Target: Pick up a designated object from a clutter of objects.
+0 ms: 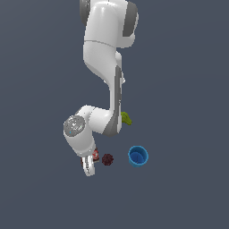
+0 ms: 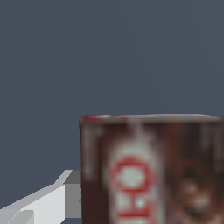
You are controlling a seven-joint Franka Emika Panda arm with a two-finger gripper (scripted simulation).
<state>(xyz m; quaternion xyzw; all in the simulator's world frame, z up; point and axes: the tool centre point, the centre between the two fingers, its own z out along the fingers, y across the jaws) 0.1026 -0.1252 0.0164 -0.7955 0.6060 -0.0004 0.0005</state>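
The designated object, a dark-brown box (image 2: 153, 170) with a red-and-white label, fills much of the wrist view at close range. One pale finger (image 2: 48, 201) of my gripper lies right against the box's side; the other finger is hidden. In the exterior view my gripper (image 1: 89, 166) is down at the surface, and only a red-and-brown sliver of the box (image 1: 95, 154) shows beside the hand. The rest of the clutter lies towards the exterior view's right: a dark maroon bumpy ball (image 1: 107, 159) close by the hand, then a blue cup (image 1: 138, 155).
A yellow-green fruit (image 1: 126, 118) lies farther back, partly behind the white arm (image 1: 105, 67). The arm reaches down from the top of the exterior view over plain dark grey ground.
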